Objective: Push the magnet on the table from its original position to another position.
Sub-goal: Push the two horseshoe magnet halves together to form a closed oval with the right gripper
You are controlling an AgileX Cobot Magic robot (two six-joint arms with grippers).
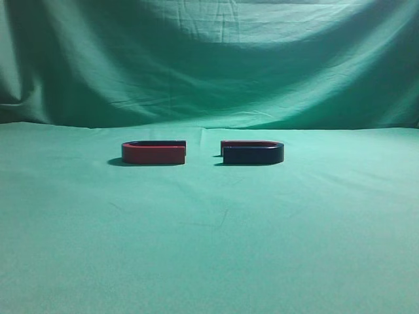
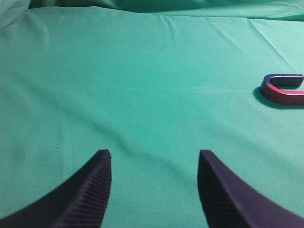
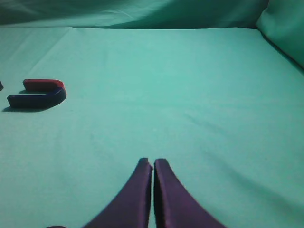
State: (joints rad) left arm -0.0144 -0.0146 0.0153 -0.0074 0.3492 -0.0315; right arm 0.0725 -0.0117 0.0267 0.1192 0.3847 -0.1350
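Observation:
The magnet [image 1: 253, 154], a flat horseshoe with a dark navy near side and a thin red far rim, lies on the green-cloth table [image 1: 209, 248] right of centre. It also shows at the far left of the right wrist view [image 3: 37, 96]. My right gripper [image 3: 153, 162] is shut and empty, low over the cloth, well to the right of the magnet. My left gripper [image 2: 154, 154] is open and empty over bare cloth. Neither gripper shows in the exterior view.
A like horseshoe magnet with a red outer side [image 1: 154, 152] lies left of centre, its open end facing the navy magnet across a small gap. It shows at the right edge of the left wrist view [image 2: 282, 90]. A green cloth backdrop [image 1: 209, 59] hangs behind.

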